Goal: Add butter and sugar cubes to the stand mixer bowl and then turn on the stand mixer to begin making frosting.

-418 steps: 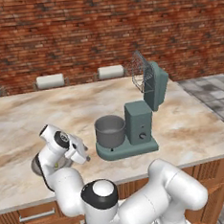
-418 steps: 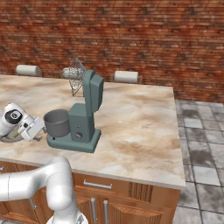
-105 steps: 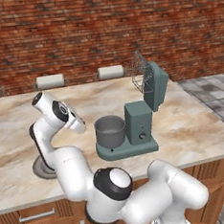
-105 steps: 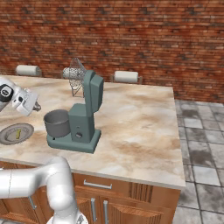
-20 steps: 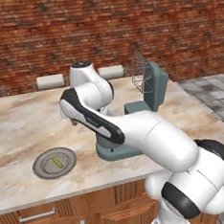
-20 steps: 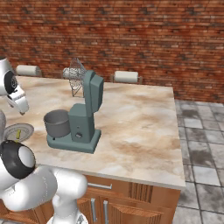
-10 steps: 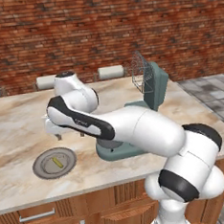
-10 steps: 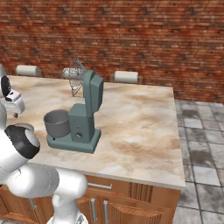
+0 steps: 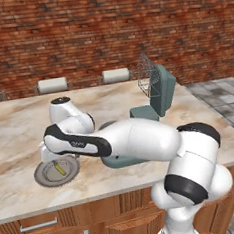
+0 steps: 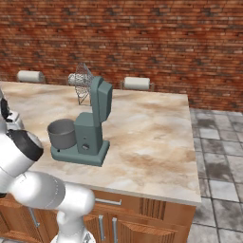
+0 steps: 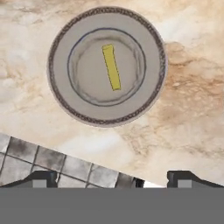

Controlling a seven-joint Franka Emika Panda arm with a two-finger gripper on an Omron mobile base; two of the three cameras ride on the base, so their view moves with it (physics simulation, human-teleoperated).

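The butter point(image 11: 111, 67), a thin yellow stick, lies in the middle of a round grey plate point(image 11: 151, 52) on the marble counter. My gripper point(image 11: 111, 179) hangs above the plate, looking down on it, open with its fingertips point(image 11: 41, 177) wide apart and nothing between them. From the left base the butter point(image 9: 59, 168) and the plate point(image 9: 44, 178) show near the counter's front, under my bent arm. The teal stand mixer point(image 10: 92, 128) stands to their right, head tilted back, whisk point(image 10: 83, 83) raised. Its dark grey stand mixer bowl point(image 10: 62, 133) sits on the base. The sugar cubes are out of view.
The counter's front edge point(image 11: 65, 146) runs just below the plate in the hand view, with grey floor tiles point(image 11: 39, 159) beyond it. White stool tops point(image 9: 52, 85) line the far side before a brick wall. My arm point(image 9: 136, 140) crosses in front of the mixer.
My arm has swung left and down from beside the mixer, bringing the hand over the plate with the butter. The jaws stayed open.
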